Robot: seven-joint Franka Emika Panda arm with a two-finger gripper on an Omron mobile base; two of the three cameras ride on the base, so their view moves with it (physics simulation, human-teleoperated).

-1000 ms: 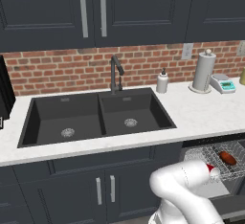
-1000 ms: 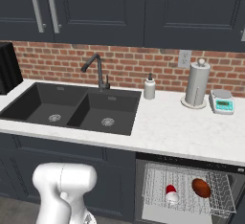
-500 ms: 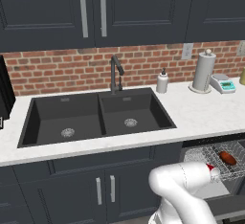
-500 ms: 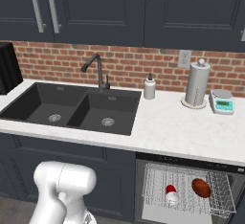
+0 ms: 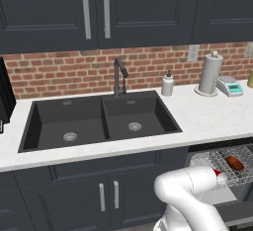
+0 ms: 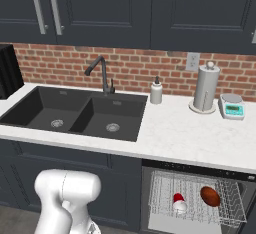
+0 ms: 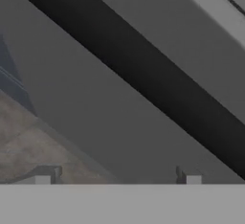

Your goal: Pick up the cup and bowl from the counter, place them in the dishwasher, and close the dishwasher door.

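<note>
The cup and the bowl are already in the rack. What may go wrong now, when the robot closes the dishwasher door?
1. The rack is pulled out with the cup and bowl in it; the rising door might hit it.
2. The cup lies on its side, so a bump may roll it.
3. The tool works low, with its fingertips wide apart, so contact with the door is hard to judge.

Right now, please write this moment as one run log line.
cup: in rack | bowl: in rack | dishwasher: open | gripper: open, low

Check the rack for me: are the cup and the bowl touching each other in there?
Apart. In the right base view the cup lies left of the bowl in the dishwasher rack, with bare wire showing between them.
</note>
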